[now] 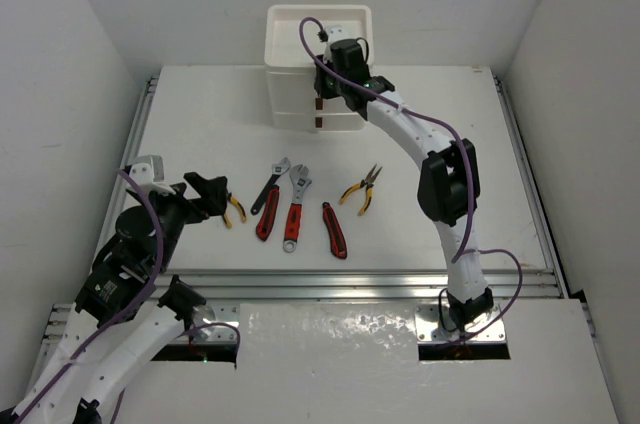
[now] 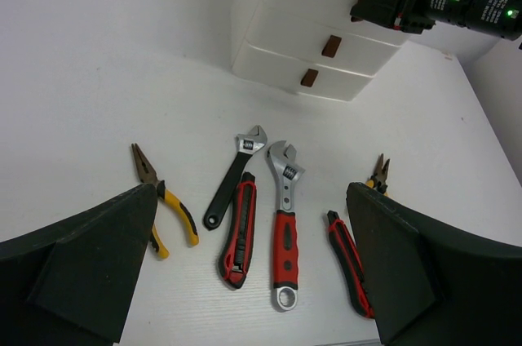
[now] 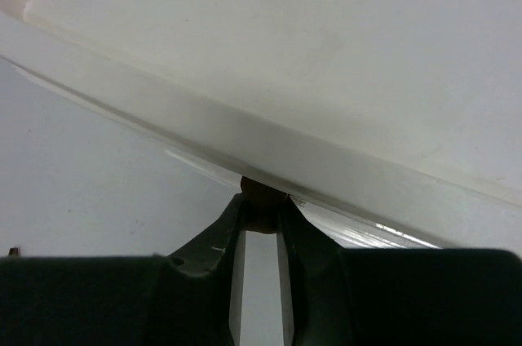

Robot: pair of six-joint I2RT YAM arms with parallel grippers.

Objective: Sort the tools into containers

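Observation:
The white drawer unit [image 1: 300, 79] stands at the back of the table, with a shallow tray [image 1: 290, 34] on top. My right gripper [image 1: 322, 92] is at its top drawer, jaws narrowly parted and pressed on that drawer's dark brown handle [image 3: 263, 197]. Several tools lie in a row. They are yellow-handled pliers [image 2: 167, 207], a black-handled wrench [image 2: 231, 179], a red and black utility knife [image 2: 238, 236], a red-handled wrench [image 2: 285, 228], a second red knife [image 2: 349, 260] and long-nose pliers [image 1: 362, 189]. My left gripper [image 2: 251, 195] hangs open just before them, holding nothing.
Two lower drawers show their brown handles [image 2: 330, 46], both closed. White walls box in the table on the left, right and back. Metal rails [image 1: 350, 279] run along the table's near edge, in front of the tools.

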